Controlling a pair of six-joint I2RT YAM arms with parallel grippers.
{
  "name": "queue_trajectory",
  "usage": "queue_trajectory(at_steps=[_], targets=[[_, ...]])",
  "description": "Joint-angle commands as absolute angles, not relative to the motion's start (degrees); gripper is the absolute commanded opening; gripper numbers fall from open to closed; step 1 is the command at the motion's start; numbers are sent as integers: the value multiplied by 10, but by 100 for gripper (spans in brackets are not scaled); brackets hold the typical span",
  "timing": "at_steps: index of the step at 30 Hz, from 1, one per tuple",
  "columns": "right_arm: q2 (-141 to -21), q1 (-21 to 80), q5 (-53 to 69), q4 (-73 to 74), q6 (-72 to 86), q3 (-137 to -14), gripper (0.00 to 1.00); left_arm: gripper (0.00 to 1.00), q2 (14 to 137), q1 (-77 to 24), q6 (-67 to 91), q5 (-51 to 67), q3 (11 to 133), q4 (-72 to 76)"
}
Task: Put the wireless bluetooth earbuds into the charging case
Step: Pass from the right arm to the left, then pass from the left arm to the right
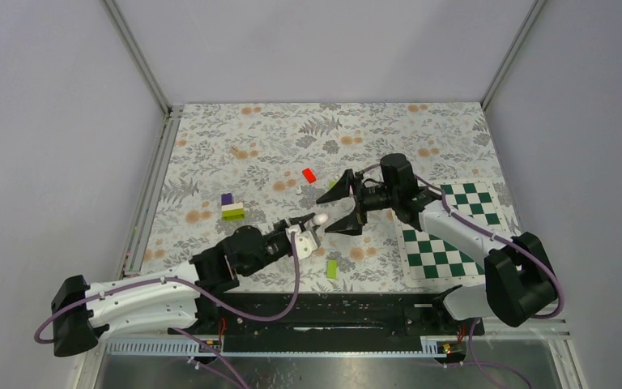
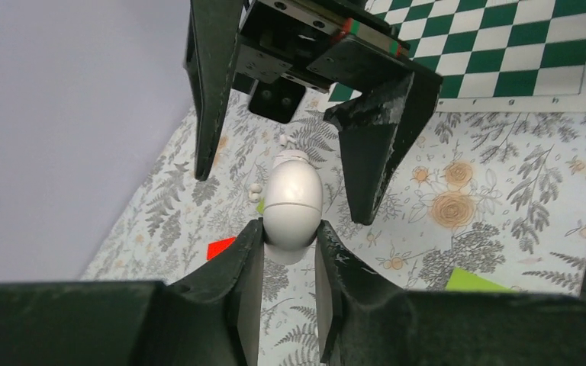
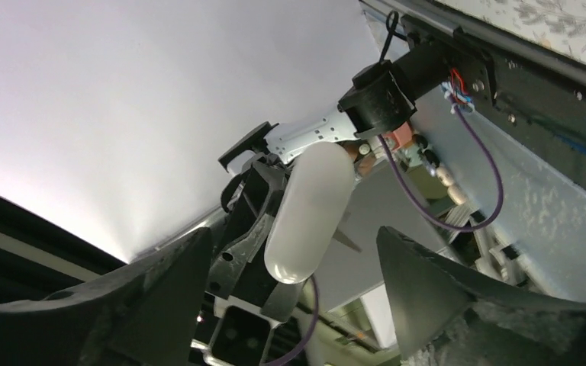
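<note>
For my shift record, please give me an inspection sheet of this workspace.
Surface: floral cloth; chessboard mat on the right.
Job's things: charging case held, looks closed; two tiny white earbuds on the cloth beyond it.
Clutter: red block; block stack; green block.
Grippers: left gripper shut on the case; right gripper open around it, not touching.
Cables: purple cables looped along both arms.
Surroundings: plain walls; metal frame.

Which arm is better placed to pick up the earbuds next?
Right, probably: the right gripper is open and empty, while the left gripper clamps the case. The earbuds lie on the table nearby.
</note>
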State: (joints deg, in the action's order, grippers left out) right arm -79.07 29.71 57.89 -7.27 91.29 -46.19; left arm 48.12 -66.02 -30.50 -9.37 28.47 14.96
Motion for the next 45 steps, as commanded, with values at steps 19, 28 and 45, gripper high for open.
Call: queue_trajectory(at_steps=[19,28,45], targets=[[-574,263,345,6,490,-449,89,0,606,-308,247,535,538,-99],[-525,279,337,-149,484,-389,82,0,671,-292,497,609,525,155],[-541,287,403,-312,595,-359,76,0,713,-291,591,601,521,274]])
